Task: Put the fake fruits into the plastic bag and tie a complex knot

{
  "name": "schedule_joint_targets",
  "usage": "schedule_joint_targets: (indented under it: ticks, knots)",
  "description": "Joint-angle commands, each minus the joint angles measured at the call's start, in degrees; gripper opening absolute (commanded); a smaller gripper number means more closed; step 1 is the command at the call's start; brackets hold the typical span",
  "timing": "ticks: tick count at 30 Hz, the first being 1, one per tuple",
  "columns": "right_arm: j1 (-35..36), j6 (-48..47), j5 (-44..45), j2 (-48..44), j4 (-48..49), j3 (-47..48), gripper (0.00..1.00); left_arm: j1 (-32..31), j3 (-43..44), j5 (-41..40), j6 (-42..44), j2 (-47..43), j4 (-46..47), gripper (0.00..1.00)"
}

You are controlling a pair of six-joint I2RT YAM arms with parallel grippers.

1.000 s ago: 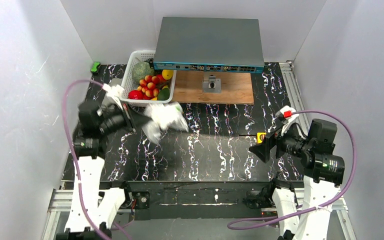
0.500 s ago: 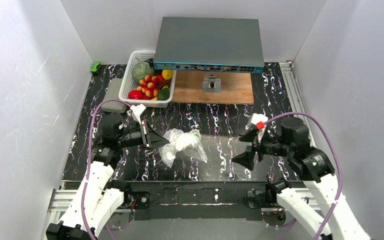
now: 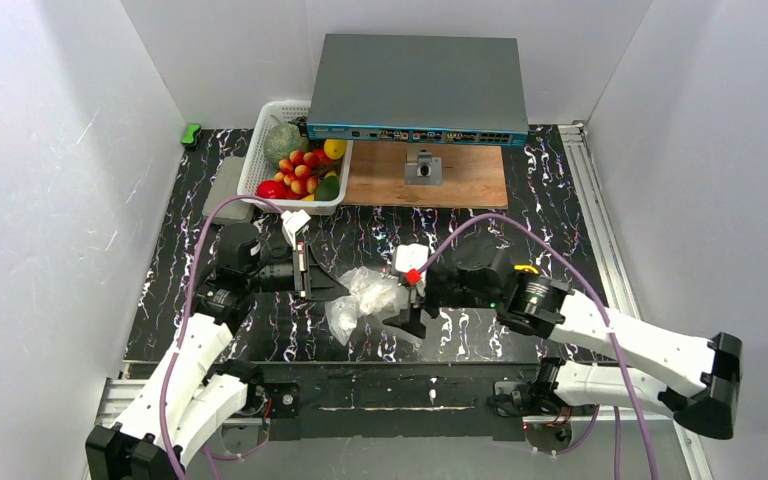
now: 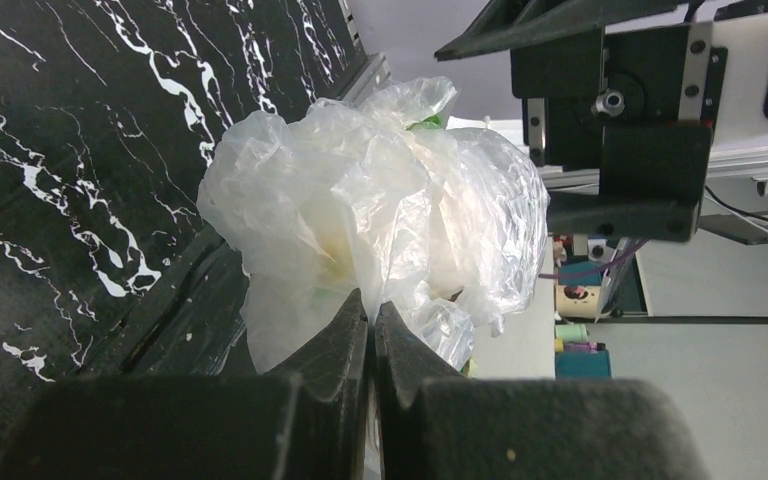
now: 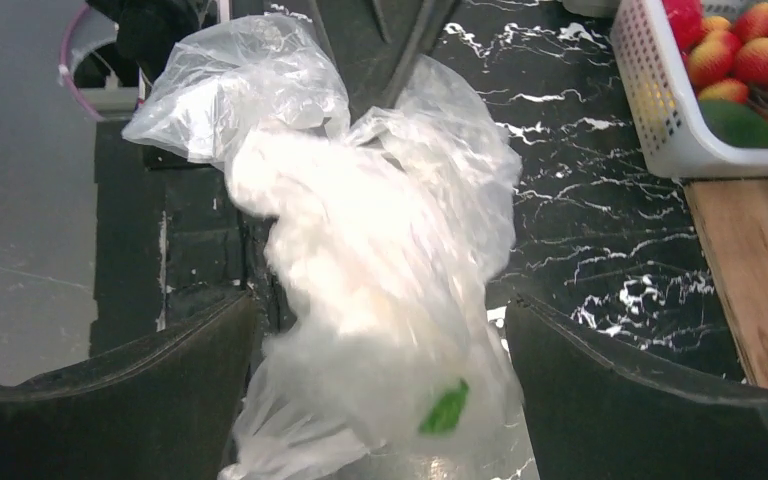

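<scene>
The plastic bag (image 4: 380, 200) is seen crumpled into a loose, pale bundle over the near middle of the black marbled table (image 3: 480, 250), between the two arms. A fold at its edge is pinched by the left gripper (image 4: 372, 312), whose fingers are pressed together on the thin film. The right gripper (image 5: 378, 300) is held facing it from the other side with its jaws spread wide, one finger to each side of the bundle. Whether those fingers touch the plastic cannot be told. A small green print (image 5: 445, 408) is visible low on the bag in the right wrist view. The fake fruits (image 3: 300, 170) are gathered in a white lattice basket (image 3: 260, 150) at the far left of the table, well apart from the bag. Red-orange balls, a yellow piece and green pieces can be made out among them. The basket is set just beside a grey network switch (image 3: 415, 85), which overhangs a wooden board (image 3: 460, 180).
</scene>
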Motion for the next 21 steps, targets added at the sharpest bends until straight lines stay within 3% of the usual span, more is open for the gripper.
schedule_joint_targets:
  ticks: [1,3,5,8,11,15,18,21]
  knots:
    - [2.81,-6.3,4.23,3.27,8.75,0.96,1.0,-1.03,2.73,4.89,-0.21,0.07,0.81,0.0]
    - [2.86,-8.03,5.26,3.81,8.17,0.37,0.96,-1.03,2.87,6.86,0.14,-0.58,-0.39,0.0]
    - [2.82,-8.98,6.34,2.49,6.69,0.01,0.66,-1.04,3.69,8.35,2.74,-1.15,-4.78,0.0]
    - [2.82,-10.02,6.12,-2.68,-0.74,-0.6,0.03,1.65,9.06,10.04,16.15,2.81,-23.16,0.0]
    - [2.82,-10.16,8.75,-10.45,-5.96,-3.48,0.01,10.63,12.69,19.17,28.61,12.15,-36.28,0.0]
    - [-0.84,-7.47,7.27,-19.93,-12.42,-4.92,0.01,24.67,23.64,20.97,66.14,27.55,-65.99,0.03]
    - [-3.77,-5.82,5.51,-20.7,-14.15,-3.63,0.01,25.33,31.99,21.34,87.08,35.39,-83.37,0.23]
    - [-4.16,-4.57,3.7,-19.85,-13.2,-3.02,0.01,25.87,35.89,21.46,91.18,35.25,-87.24,0.52]
